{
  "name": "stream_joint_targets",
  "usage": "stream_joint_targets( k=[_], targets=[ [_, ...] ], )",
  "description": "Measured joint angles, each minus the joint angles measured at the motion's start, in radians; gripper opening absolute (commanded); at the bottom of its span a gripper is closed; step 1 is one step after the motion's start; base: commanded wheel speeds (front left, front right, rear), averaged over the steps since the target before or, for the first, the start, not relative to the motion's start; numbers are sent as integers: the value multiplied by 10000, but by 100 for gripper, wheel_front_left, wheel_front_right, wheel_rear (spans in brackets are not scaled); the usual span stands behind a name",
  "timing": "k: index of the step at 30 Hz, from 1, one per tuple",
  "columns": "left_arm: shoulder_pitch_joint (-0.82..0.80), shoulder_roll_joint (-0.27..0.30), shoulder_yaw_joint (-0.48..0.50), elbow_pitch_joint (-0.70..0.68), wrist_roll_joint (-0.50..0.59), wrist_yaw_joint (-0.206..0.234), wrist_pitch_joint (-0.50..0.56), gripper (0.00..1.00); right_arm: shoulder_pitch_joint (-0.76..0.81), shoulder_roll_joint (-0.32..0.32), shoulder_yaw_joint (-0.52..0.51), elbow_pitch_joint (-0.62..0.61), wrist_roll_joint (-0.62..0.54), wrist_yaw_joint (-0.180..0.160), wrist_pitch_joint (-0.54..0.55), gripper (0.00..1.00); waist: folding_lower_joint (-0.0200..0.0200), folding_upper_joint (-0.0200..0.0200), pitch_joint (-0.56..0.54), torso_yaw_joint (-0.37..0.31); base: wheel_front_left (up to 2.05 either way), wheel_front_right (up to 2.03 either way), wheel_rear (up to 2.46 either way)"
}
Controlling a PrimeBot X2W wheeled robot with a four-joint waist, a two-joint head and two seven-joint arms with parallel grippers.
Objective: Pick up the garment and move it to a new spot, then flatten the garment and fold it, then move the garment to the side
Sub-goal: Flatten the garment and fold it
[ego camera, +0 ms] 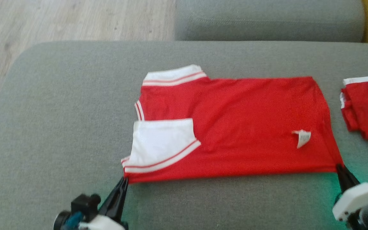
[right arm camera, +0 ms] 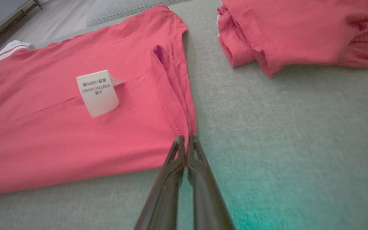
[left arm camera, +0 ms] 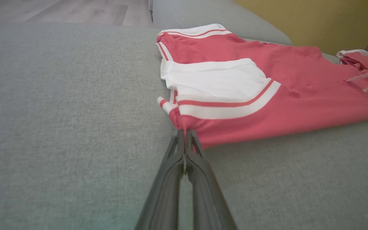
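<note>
The garment (ego camera: 241,124) is a red shirt with white striped sleeves, lying flat and folded lengthwise on the grey cushion (ego camera: 59,111). A white care label (ego camera: 302,138) sticks up near its right end. My left gripper (ego camera: 125,181) is shut on the garment's near left corner, seen close up in the left wrist view (left arm camera: 185,132). At the near right corner my right gripper (ego camera: 339,166) is also shut, pinching the red hem (right arm camera: 186,138). The garment (left arm camera: 267,92) stretches between the two grips, its label (right arm camera: 98,92) turned up in the right wrist view.
A second red garment (ego camera: 366,108) lies crumpled at the cushion's right edge, close to my right gripper (right arm camera: 299,35). Another grey cushion (ego camera: 267,19) sits behind, wooden floor (ego camera: 59,19) at the far left, and a yellow cushion (left arm camera: 315,19) beyond.
</note>
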Motion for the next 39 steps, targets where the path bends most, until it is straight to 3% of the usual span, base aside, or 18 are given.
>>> stream_joint_targets(
  k=[6,12,21,35,36,37,38,39],
  targets=[
    [1018,414,-50,-1195,-226,186,451,0,998,54,-349,-903,84,0,82,0,0,0,-229,-145,0,0,0],
    [1763,690,-94,-2242,-372,499,844,0,1936,500,-840,-1850,48,0,449,0,1,0,-263,-186,0,0,0],
    [1783,796,-111,-2543,-414,602,1024,0,2018,700,-1078,-2441,-125,0,784,0,1,0,-457,-236,0,0,0],
    [2224,1045,-360,-3012,-1081,500,2167,0,2545,757,-1450,-2629,-299,0,1214,0,2,0,-346,-160,0,0,0],
    [2224,1045,-349,-3062,-1081,558,2167,0,2545,782,-1517,-2640,-359,0,1214,73,2,0,-334,-152,0,0,0],
    [2220,1047,-332,-3106,-1081,619,2165,78,2544,803,-1557,-2648,-405,0,1214,100,2,0,-323,-146,0,0,0],
    [2214,1049,-301,-3158,-1081,681,2163,100,2540,838,-1615,-2656,-449,0,1212,100,2,0,-312,-141,0,0,0],
    [2205,1070,-270,-3246,-1081,715,2169,100,2537,878,-1685,-2696,-502,0,1210,100,2,0,-300,-141,0,0,0]
  ],
)
